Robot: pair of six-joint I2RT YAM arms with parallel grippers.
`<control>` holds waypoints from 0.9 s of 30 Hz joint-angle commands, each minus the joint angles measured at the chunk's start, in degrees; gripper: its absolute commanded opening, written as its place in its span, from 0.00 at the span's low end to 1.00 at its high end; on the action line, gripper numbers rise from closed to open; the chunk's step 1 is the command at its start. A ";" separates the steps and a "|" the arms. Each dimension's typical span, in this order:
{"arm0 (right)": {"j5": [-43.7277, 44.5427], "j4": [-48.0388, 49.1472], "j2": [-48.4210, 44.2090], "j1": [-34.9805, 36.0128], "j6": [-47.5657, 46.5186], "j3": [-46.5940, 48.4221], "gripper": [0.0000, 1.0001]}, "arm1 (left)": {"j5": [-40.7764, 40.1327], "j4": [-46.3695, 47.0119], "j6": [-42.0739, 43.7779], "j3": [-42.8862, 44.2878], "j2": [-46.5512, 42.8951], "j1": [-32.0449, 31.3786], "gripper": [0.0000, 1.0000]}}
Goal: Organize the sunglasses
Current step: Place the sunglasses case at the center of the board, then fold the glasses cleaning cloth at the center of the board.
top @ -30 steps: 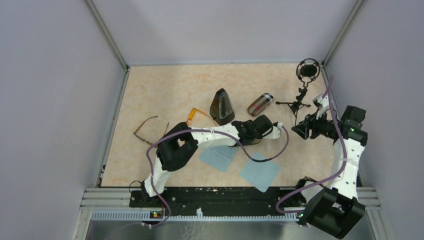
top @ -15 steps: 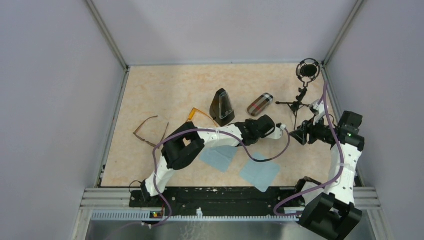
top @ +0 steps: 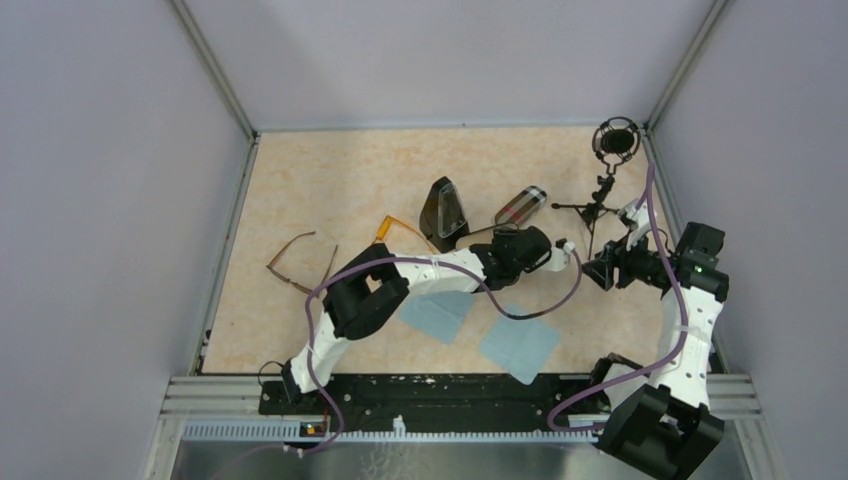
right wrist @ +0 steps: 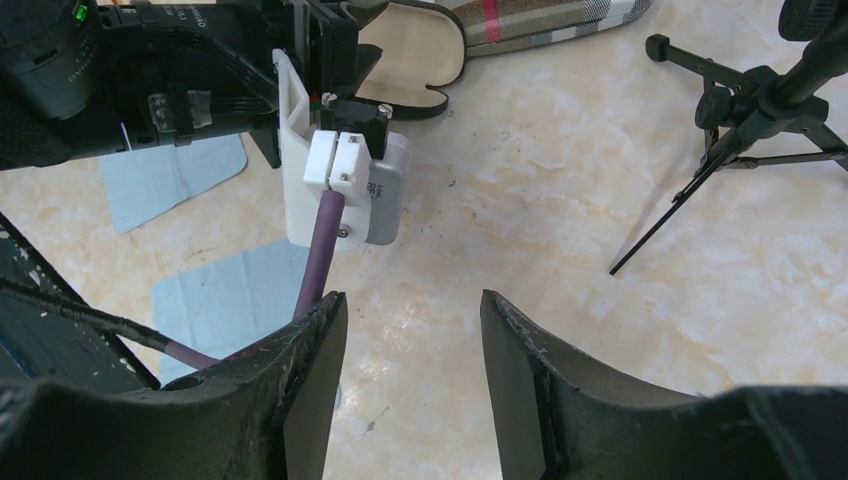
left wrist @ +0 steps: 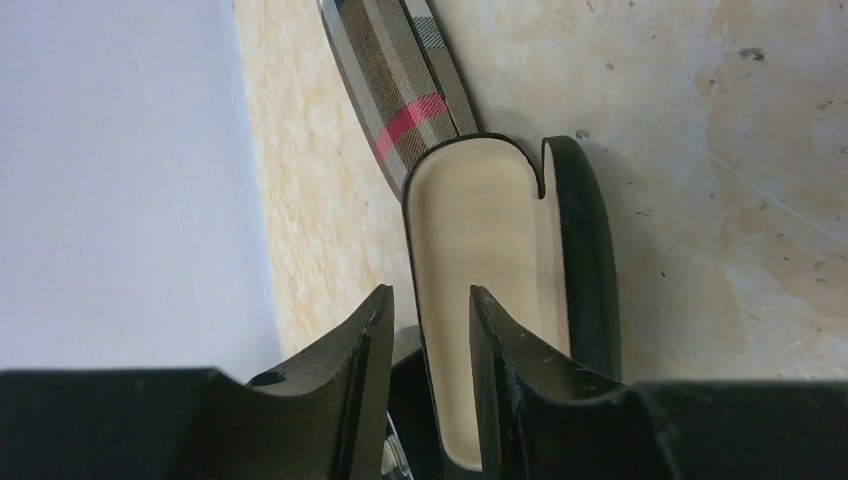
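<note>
Plaid case [left wrist: 400, 90]: lying on the tabletop [left wrist: 700, 200], just beyond the left jaws.
Cream-lined flap [left wrist: 480, 240]: black-rimmed, open, reaching between the left jaws.
Blue cloths [right wrist: 225, 295]: flat, left of the right jaws.
Tripod [right wrist: 740, 110]: ahead-right of the right jaws.

Overhead camera, above and behind the arm bases, looks down on the whole table [top: 300, 180]. Left wrist camera looks past the left gripper [left wrist: 430, 293], tight on the plaid case [left wrist: 395, 80] in the far right quarter. Right wrist camera, set farther back and facing left, shares that case.
</note>
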 commanded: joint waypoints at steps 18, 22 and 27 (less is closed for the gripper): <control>-0.08 5.03 -0.93 -0.46 -1.51 -2.44 0.53 | -2.49 -11.42 -49.52 -17.04 -29.15 -7.33 0.65; -0.18 5.53 -2.43 -0.44 -1.13 -3.34 0.53 | 6.83 -13.88 -71.35 -26.71 -33.68 -8.14 0.57; 0.78 7.18 -6.55 -0.49 0.15 -4.70 0.53 | 18.79 -1.68 -85.88 -41.44 -37.47 -9.25 0.51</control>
